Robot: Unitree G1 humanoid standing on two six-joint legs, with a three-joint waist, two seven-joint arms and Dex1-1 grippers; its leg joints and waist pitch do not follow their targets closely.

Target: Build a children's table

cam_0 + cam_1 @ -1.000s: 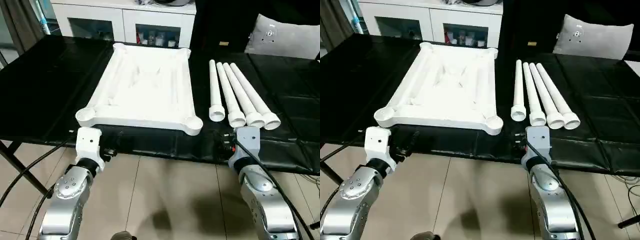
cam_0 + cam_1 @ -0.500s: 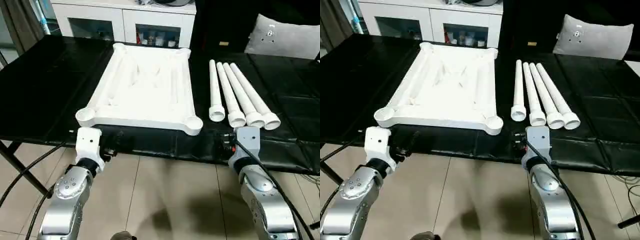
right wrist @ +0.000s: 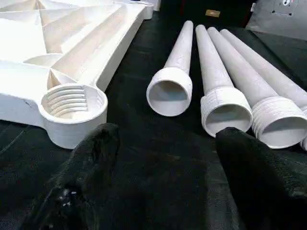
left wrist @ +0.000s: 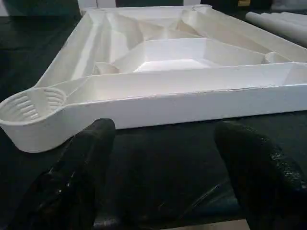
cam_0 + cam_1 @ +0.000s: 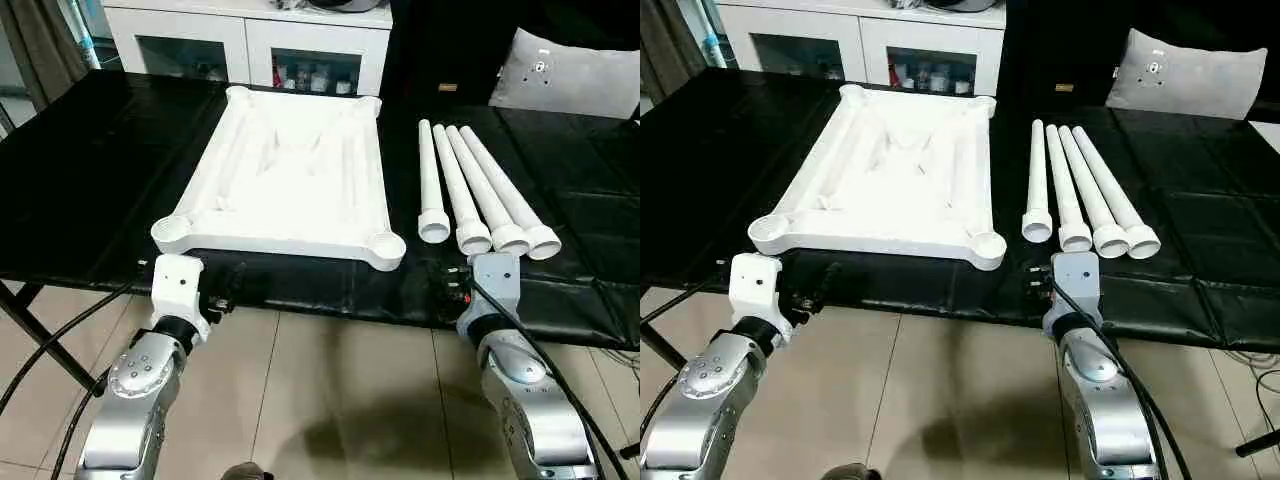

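The children's table top [image 5: 285,170] lies ribbed underside up on the black work table [image 5: 90,180], left of centre. Four white legs [image 5: 470,185] lie side by side to its right, threaded collars toward me. My left gripper [image 4: 163,139] is open at the work table's near edge, just short of the top's near rim, its near-left socket [image 4: 31,103] ahead to one side. My right gripper [image 3: 165,143] is open and empty too, facing the gap between the near-right socket [image 3: 72,103] and the open end of the nearest leg [image 3: 169,96].
A white glass-door cabinet [image 5: 250,45] stands behind the work table, and a grey cushion [image 5: 570,75] rests at the back right. Black cables [image 5: 60,335] hang by my left forearm over the tiled floor [image 5: 330,400].
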